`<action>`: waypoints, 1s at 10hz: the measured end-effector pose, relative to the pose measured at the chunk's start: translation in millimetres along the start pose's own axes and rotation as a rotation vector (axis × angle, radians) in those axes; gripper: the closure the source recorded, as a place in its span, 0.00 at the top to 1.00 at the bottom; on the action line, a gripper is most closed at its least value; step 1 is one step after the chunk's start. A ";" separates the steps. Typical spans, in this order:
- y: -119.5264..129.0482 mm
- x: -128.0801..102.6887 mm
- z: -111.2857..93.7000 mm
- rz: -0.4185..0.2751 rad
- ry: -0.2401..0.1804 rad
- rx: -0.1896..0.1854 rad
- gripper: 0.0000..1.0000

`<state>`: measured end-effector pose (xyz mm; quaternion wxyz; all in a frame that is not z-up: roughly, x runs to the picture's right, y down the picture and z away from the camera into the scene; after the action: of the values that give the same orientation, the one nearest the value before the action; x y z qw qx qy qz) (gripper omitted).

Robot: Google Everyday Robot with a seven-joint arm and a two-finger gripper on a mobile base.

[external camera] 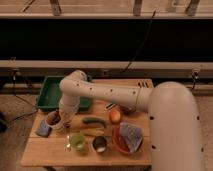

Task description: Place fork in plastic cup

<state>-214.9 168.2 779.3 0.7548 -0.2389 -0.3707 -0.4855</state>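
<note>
We stretch our pale arm (107, 93) leftward, fold it sharply downward, and our gripper (59, 124) hangs low beneath the bend.

Robot arm (107, 93) clad in smooth, pale cream casing
A bulky domed shell (175, 125) is seen at lower right; the tubular link is dotted with small dark screws, and the gripper (59, 123) is found at lower left, below a rounded elbow (75, 82).
</note>
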 end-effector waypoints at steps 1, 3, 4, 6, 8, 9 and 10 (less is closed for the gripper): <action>2.2 3.5 7.7 0.003 -0.007 -0.011 0.80; 14.9 15.1 23.0 0.027 -0.023 -0.029 0.80; 18.6 18.0 28.4 0.034 -0.030 -0.035 0.80; 22.5 20.4 35.8 0.044 -0.045 -0.044 0.80; 23.5 19.6 41.7 0.047 -0.057 -0.052 0.80; 23.9 18.2 45.5 0.047 -0.064 -0.058 0.80; 24.8 17.1 47.6 0.046 -0.067 -0.062 0.80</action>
<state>-203.6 203.3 821.9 0.7451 -0.2868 -0.3751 -0.4710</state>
